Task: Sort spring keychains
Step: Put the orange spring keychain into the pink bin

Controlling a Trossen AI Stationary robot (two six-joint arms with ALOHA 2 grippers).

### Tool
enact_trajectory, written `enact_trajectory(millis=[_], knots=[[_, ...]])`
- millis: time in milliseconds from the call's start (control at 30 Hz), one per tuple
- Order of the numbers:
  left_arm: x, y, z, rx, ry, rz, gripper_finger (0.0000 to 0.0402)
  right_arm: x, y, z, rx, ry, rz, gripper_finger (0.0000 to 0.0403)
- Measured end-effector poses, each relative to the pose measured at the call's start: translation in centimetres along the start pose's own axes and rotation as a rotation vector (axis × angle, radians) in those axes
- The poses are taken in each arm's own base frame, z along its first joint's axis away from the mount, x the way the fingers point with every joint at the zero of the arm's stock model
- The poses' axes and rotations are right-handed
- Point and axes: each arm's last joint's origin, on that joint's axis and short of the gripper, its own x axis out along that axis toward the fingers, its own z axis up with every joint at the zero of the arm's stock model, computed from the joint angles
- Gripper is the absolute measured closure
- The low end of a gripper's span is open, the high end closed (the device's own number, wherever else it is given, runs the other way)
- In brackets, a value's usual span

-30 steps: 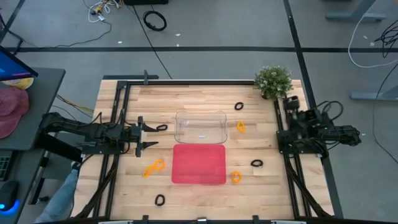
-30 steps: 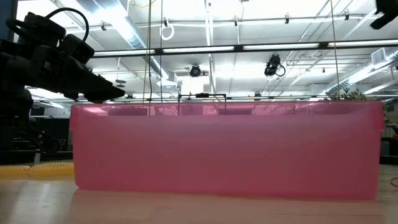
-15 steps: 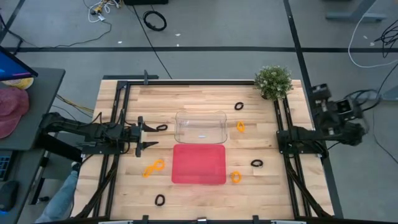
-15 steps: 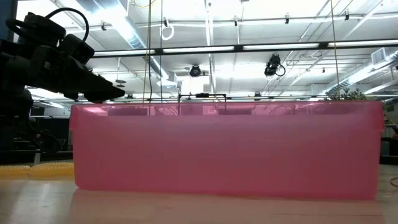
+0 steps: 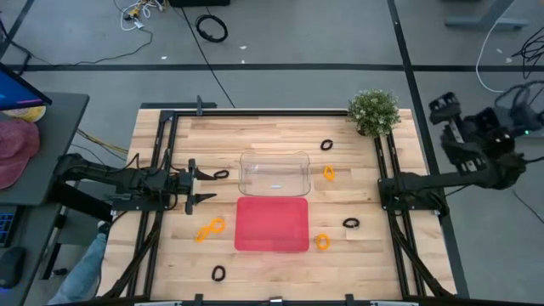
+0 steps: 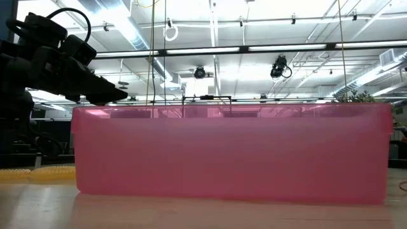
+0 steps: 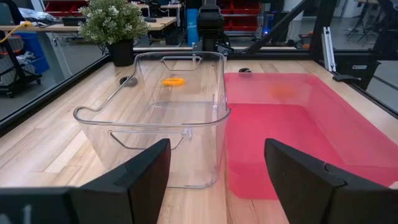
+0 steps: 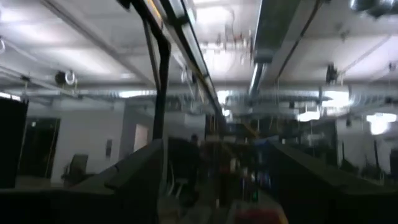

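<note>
In the high view, eight small spring keychains lie flat on the wood: black ones [image 5: 221, 174], [image 5: 326, 144], [image 5: 351, 223], [image 5: 218, 274] and orange ones [image 5: 329, 172], [image 5: 322, 241], [image 5: 210, 229]. Mid-table stand a clear bin [image 5: 274, 172] and a red tray [image 5: 272, 224]. My left gripper [image 5: 200, 187] hovers open at the table's left side, pointing at the bin [image 7: 161, 118] and tray [image 7: 292, 124]. My right gripper [image 5: 444, 109] is raised beyond the table's right edge, open [image 8: 214, 186], facing the room's ceiling.
A potted plant [image 5: 374, 110] stands at the far right corner. Black rails [image 5: 161, 170] run along the left and right sides. The red tray's wall [image 6: 232, 152] fills the low view, with my left arm [image 6: 57, 63] above its left end.
My right arm has unfolded from over the right rail, rising and swinging outward past the table's right edge toward the far side. Nothing on the table has moved.
</note>
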Motion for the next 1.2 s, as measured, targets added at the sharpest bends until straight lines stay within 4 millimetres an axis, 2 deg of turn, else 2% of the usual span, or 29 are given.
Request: enact_trajectory(millis=[233, 500, 800, 1200], knots=[[0.0, 0.0, 0.0, 0.000, 0.000, 0.000, 0.0140, 4.8, -1.1, 1.0, 0.089, 0.305, -0.012, 0.0121], [0.0, 0.0, 0.0, 0.000, 0.000, 0.000, 0.0140, 8.2, -1.3, -0.1, 0.218, 0.548, 0.098, 0.0121], [0.0, 0.0, 0.0, 0.000, 0.000, 0.000, 0.0140, 10.6, 0.2, -4.2, 0.307, 0.834, 0.121, 0.0121], [0.0, 0.0, 0.0, 0.000, 0.000, 0.000, 0.0140, 13.6, 4.8, -10.7, 0.291, 1.237, 0.109, 0.0121]])
